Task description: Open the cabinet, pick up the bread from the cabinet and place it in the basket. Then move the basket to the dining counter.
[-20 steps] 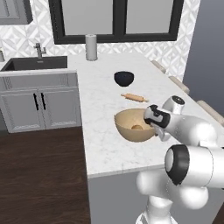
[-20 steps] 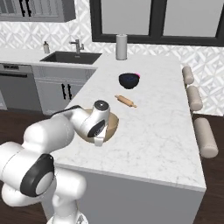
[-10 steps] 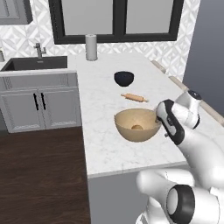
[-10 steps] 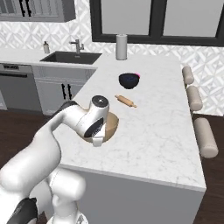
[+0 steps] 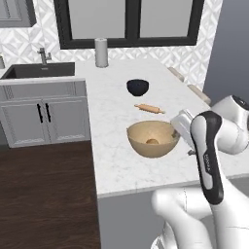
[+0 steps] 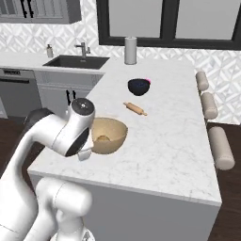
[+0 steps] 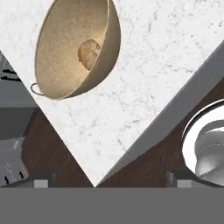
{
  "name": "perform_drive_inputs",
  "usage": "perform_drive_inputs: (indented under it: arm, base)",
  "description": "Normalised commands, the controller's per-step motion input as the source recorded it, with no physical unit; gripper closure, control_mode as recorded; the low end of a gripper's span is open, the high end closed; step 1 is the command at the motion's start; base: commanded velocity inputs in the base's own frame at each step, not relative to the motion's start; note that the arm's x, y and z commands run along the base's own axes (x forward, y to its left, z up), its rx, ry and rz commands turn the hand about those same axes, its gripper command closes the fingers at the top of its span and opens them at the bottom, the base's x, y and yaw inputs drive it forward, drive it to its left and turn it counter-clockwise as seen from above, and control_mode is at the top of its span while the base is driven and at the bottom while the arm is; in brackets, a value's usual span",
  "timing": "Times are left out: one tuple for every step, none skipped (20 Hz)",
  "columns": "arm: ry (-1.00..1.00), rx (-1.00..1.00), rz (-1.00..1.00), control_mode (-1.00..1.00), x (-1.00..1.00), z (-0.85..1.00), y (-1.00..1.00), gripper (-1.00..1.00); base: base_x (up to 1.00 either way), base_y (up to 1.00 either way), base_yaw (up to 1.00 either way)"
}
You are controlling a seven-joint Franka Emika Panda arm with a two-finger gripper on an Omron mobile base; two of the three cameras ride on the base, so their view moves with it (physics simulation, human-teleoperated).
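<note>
On the marble tabletop [image 5: 116, 160] sits the basket [image 5: 152, 139] with the bread [image 5: 152, 141] already inside, so we judge the carrying step is done. We can tell that our claw is released, not clenched; its fingers are spread wide apart. We should leave the basket where it is and move the open claw away, steering wide of the rolling pin [image 5: 150, 108] and black bowl [image 5: 137, 87].
</note>
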Motion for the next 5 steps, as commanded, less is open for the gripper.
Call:
perform_drive_inputs:
  arm:
    - [-0.14, 0.00, 0.36, -1.00, -0.88, 0.96, 0.76, -1.00]
    - [-0.15, 0.00, 0.36, -1.00, -0.87, 0.93, 0.72, -1.00]
    - [-0.17, 0.00, 0.39, -1.00, -0.81, 1.00, 0.52, -1.00]
    - [-0.21, 0.00, 0.44, -1.00, -0.76, 1.00, 0.21, -1.00]
    - [-0.18, 0.02, 0.47, -1.00, -0.65, 0.94, 0.03, -1.00]
  base:
    - [0.00, 0.00, 0.00]
    - [0.00, 0.00, 0.00]
    - [0.00, 0.00, 0.00]
    - [0.00, 0.00, 0.00]
    - [0.00, 0.00, 0.00]
